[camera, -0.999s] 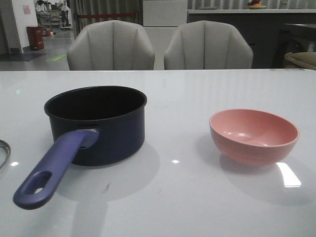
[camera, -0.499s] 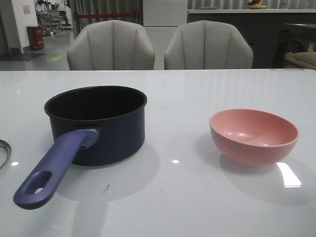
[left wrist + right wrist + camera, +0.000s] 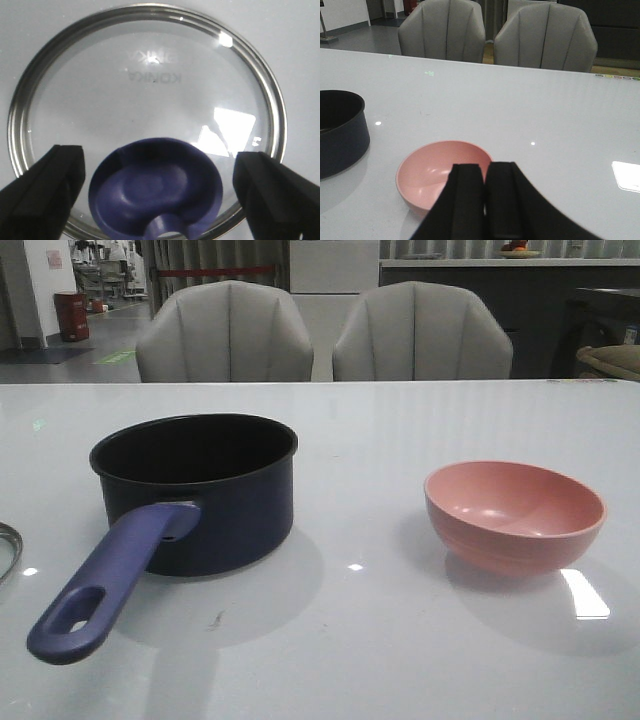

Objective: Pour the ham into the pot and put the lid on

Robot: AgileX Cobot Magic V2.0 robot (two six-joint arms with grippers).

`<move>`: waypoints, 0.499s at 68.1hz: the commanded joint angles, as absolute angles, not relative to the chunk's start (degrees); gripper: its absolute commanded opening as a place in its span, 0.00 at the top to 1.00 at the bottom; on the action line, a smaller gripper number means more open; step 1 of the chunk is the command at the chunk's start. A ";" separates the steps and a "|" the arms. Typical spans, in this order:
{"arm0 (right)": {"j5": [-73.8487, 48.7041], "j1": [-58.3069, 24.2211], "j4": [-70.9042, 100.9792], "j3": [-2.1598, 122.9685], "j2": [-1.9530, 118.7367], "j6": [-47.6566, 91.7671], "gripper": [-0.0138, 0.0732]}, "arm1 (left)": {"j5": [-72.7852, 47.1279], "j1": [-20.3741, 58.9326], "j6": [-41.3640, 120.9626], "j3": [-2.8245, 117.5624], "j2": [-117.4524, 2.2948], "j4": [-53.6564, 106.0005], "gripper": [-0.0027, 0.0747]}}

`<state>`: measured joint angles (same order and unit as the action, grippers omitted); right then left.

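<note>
Change: nothing on the desk (image 3: 400, 640) has shifted in the front view; pot and bowl sit where they were.
Left fingers (image 3: 160, 197): spread wide, straddling the navy knob (image 3: 156, 192) of the lid (image 3: 150, 85) without touching it; the lid lies flat on the desk.
Right fingers (image 3: 485, 200): partly closed, most likely holding something, above the near rim of the pink bowl (image 3: 437, 170).
Pot (image 3: 195, 490): uncovered at the bowl's 9 o'clock, well apart, handle (image 3: 105, 585) toward 7 o'clock.
Ham: none visible; the bowl looks empty from both views.
Risk: closing off-centre on the flared knob could let the glass lid slip; covering now may skip pouring.
</note>
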<state>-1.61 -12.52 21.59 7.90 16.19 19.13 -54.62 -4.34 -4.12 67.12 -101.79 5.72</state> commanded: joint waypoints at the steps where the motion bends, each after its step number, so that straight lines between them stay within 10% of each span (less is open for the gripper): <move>1: 2.82 -12.42 21.50 9.51 16.53 19.29 0.67 | -54.47 -4.46 -3.79 68.38 -99.49 6.42 0.21; 16: 2.82 -12.42 21.50 9.51 16.53 19.29 0.67 | -55.89 -4.46 -3.79 68.38 -99.49 6.42 0.53; 34: 2.82 -12.42 21.50 9.51 16.53 19.29 0.67 | -56.18 -4.46 -3.79 68.38 -99.49 6.42 0.60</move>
<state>-1.61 -12.52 21.59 7.90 16.19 19.13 -55.68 -4.34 -3.91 67.12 -101.79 5.84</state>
